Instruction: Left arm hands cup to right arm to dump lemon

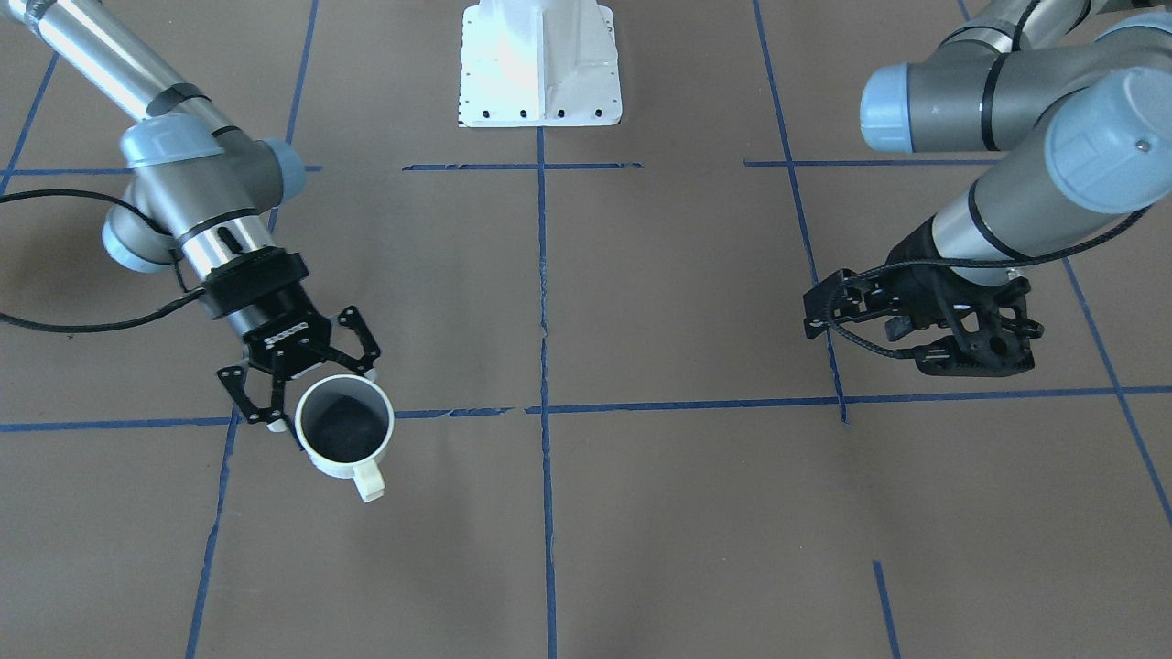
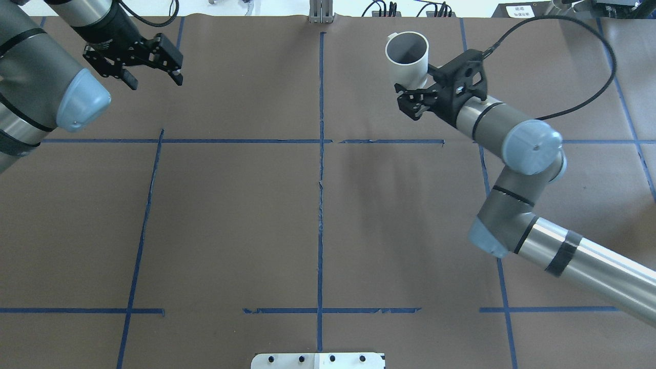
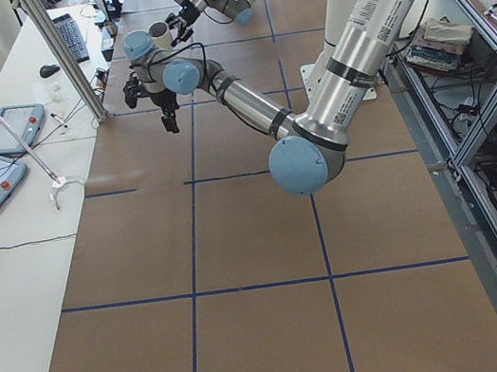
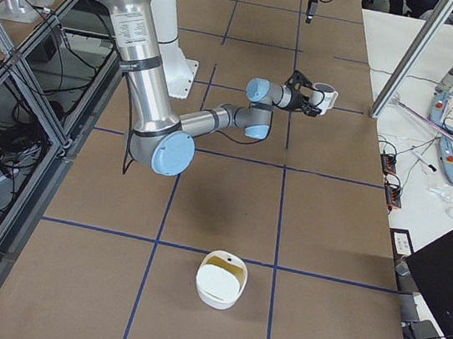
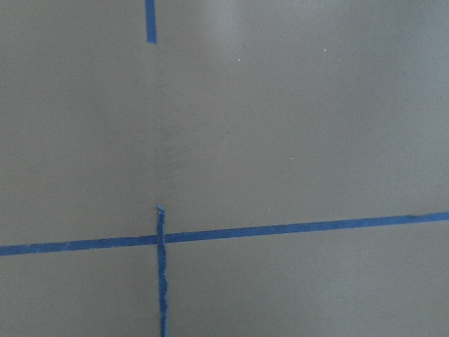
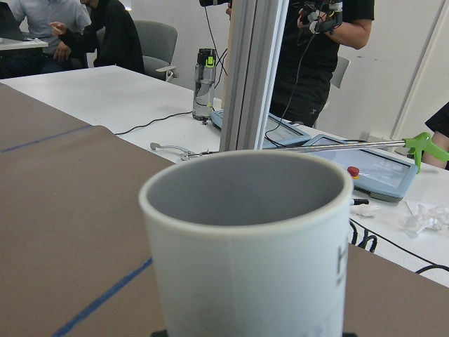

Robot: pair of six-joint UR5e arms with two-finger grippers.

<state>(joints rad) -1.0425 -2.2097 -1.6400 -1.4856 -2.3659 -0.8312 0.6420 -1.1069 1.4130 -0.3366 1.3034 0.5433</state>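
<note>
Two spread fingers leave the left gripper (image 2: 154,74) empty, upper left overhead. The right gripper (image 1: 311,392) pinches the cup (image 1: 345,430), lower left from the front. Tip slowly, grip firm; no lemon shows.

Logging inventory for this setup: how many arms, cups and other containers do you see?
Arms: 2, left arm, right arm
Cups: 1, the cup
Other containers: 1, white container
Total: 4

A white bowl (image 4: 220,279) sits on the brown table (image 4: 328,226) gridded with blue tape (image 1: 543,275)
</note>
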